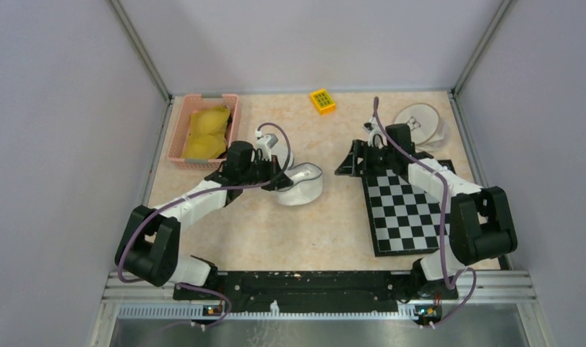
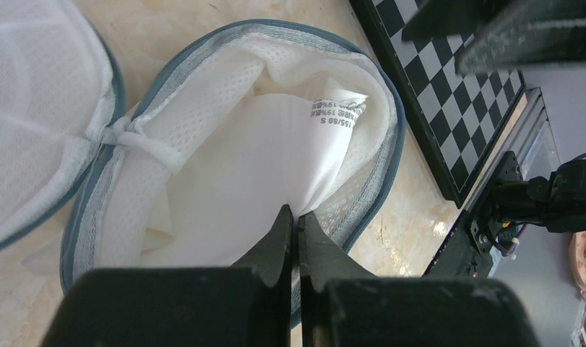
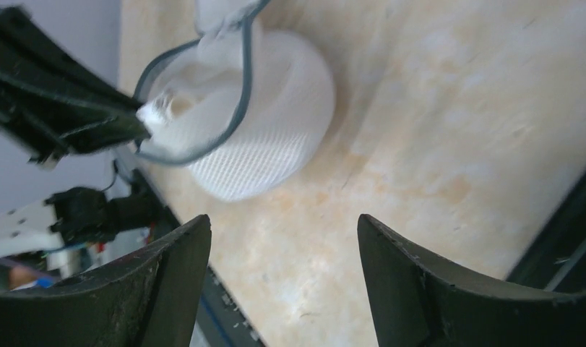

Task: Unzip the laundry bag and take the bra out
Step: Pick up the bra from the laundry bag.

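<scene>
White arms (image 1: 203, 199) with black joints (image 1: 485, 224), purple cables (image 1: 376, 108) and black jaws.

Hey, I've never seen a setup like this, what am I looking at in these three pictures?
Two robot arms sit bolted to a table. The overhead picture shows both; the other two come from cameras on their wrists. On the table lie a pink basket, a small yellow block, a checkerboard and a white mesh laundry bag, unzipped. The left gripper is pinched shut on white labelled fabric inside it, apparently the bra. The right gripper is open and holds nothing.
</scene>
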Tool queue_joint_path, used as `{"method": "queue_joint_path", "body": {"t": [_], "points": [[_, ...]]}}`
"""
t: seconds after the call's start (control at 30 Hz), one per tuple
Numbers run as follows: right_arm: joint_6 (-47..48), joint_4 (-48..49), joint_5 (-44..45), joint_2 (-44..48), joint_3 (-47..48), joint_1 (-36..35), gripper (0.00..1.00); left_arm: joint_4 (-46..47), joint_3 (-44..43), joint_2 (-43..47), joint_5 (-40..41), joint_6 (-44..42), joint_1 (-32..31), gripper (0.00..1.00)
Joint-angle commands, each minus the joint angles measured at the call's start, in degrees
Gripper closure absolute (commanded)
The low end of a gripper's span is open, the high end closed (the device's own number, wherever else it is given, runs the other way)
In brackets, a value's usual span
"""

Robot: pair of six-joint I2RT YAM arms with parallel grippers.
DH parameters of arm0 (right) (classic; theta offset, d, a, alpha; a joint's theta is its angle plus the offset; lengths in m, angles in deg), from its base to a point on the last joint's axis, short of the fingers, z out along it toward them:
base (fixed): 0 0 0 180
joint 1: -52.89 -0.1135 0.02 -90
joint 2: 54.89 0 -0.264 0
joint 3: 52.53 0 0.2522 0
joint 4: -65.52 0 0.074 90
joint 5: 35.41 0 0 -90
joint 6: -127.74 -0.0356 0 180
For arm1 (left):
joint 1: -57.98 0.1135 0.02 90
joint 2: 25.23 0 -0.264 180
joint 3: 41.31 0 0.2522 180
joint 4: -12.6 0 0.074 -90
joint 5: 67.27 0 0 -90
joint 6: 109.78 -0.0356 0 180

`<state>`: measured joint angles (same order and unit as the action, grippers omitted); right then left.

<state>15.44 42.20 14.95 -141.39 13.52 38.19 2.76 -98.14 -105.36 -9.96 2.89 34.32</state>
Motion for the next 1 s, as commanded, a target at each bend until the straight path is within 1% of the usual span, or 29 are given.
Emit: {"method": "queue_joint_path", "body": {"t": [0.0,0.03,0.07,0.2,0.37,0.47,0.57,0.63,0.67,0.73,0.8,0.87,0.97], "points": [[-14.2,12.0,-15.0,1.6,-9.1,-1.0,0.27,6.4,0.5,-0.8,-0.2,2.5,-0.5,0.96],[-16.6,16.2,-15.3,1.5,-11.4,-1.7,0.27,7.1,0.6,-1.2,-0.4,2.9,-0.6,0.95],[-16.9,17.6,-14.4,1.2,-11.8,-2.6,0.27,7.8,0.7,-1.3,-0.7,3.4,-0.6,0.95],[-16.1,19.2,-12.0,-2.5,-9.9,-6.3,0.27,9.6,1.1,-1.5,-2.1,4.7,-0.7,0.95],[-19.7,26.6,-10.7,-8.7,-7.8,-8.1,0.27,10.9,2.0,-1.5,-3.3,5.4,-0.7,0.97],[-22.3,30.4,-11.0,-13.5,-6.9,-8.3,0.32,11.3,2.1,-1.8,-3.9,5.3,-0.7,0.95],[-23.5,32.8,-10.9,-16.0,-6.3,-8.4,0.35,11.2,2.1,-1.9,-4.2,4.7,-0.7,0.93],[-23.4,33.3,-10.3,-16.6,-6.1,-8.3,0.42,10.8,2.1,-1.7,-4.4,4.2,-0.7,0.9],[-22.9,32.6,-9.8,-16.6,-5.8,-8.3,0.49,10.5,2.1,-1.6,-4.4,3.8,-0.7,0.88],[-20.9,29.9,-8.8,-16.6,-5.3,-8.3,0.65,9.3,1.8,-1.3,-4.2,2.6,-0.7,0.81],[-19.0,28.0,-7.8,-16.2,-5.5,-8.3,0.85,7.7,1.3,-1.0,-3.0,1.2,-0.4,0.75],[-18.0,27.0,-7.1,-15.6,-5.9,-8.3,1.0,7.0,1.0,-0.8,-2.4,0.1,0.0,0.71],[-16.5,25.8,-6.4,-14.9,-5.8,-8.3,1.0,5.6,-0.1,-0.9,-1.7,-1.3,0.1,0.57]]}}
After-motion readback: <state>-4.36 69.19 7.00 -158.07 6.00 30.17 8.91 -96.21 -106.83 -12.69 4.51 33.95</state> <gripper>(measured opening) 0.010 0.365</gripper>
